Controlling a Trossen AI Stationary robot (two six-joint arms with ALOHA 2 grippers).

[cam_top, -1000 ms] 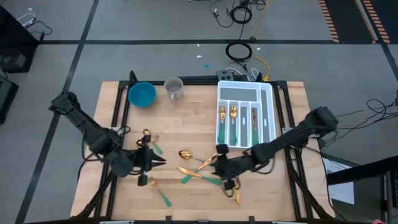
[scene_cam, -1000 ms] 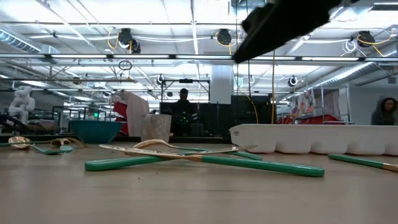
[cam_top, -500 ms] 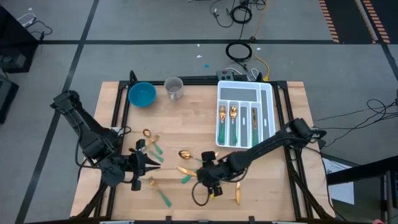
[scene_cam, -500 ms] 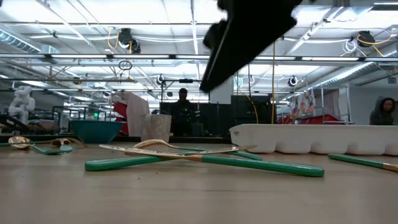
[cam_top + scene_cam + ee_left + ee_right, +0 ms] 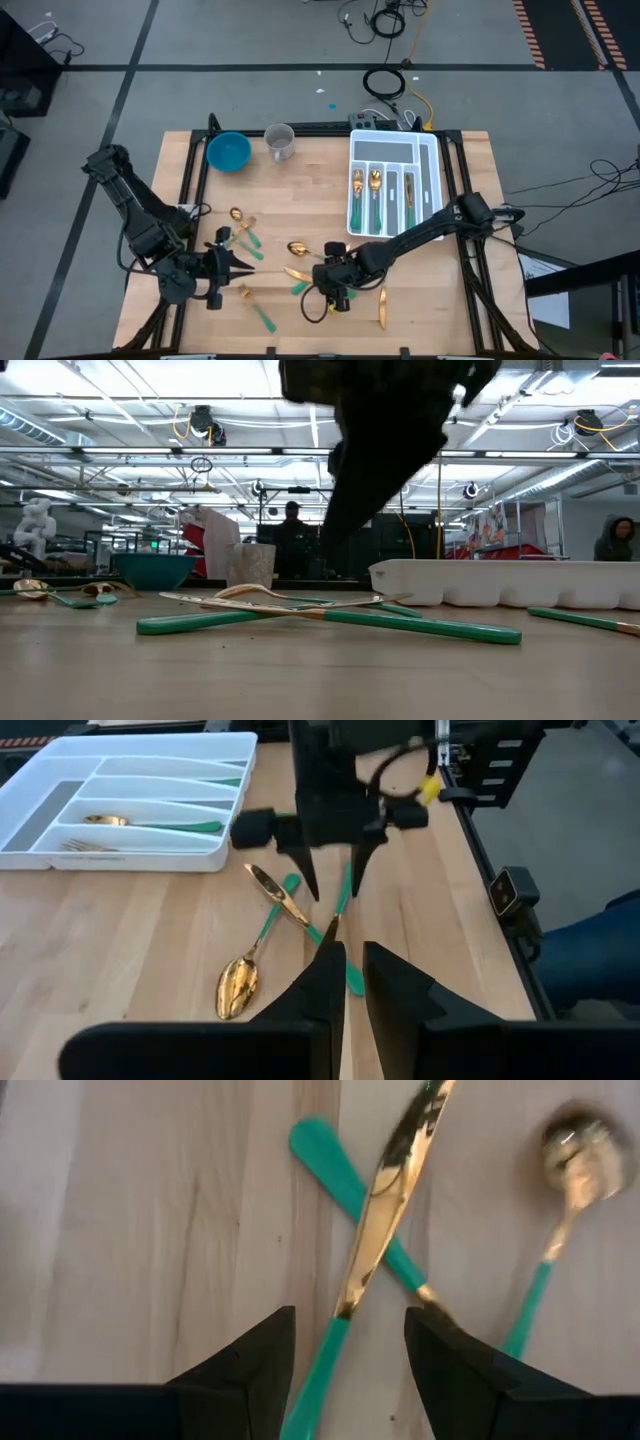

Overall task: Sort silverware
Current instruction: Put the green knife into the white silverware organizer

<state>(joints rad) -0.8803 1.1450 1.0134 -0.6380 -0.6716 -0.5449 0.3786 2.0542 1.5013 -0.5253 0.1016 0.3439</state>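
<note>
Gold-headed, green-handled silverware lies flat and scattered on the wooden table. Crossed pieces (image 5: 305, 278) sit near the middle, with a spoon (image 5: 297, 248) beside them. My right gripper (image 5: 326, 290) hovers open above the crossed pieces. In its wrist view its fingers (image 5: 350, 1315) stand on either side of a knife (image 5: 385, 1210) that lies across another green handle (image 5: 340, 1175), touching neither. My left gripper (image 5: 245, 263) waits to the left above the table. Its fingers (image 5: 350, 952) are shut but for a thin slit and hold nothing.
A white divided tray (image 5: 435, 185) at the far right holds a few pieces. The blue bowl (image 5: 228, 151) and grey cup (image 5: 280, 141) stand at the far edge. More silverware lies at the left (image 5: 240, 222), near edge (image 5: 255, 308) and a gold piece (image 5: 381, 308) with a green handle.
My right gripper has swung toward the table's left and near edge, from beside the tray's near end to over the crossed pieces. This uncovered more of the gold part of a green-handled piece. My left gripper drew back slightly toward the left. No silverware has moved.
</note>
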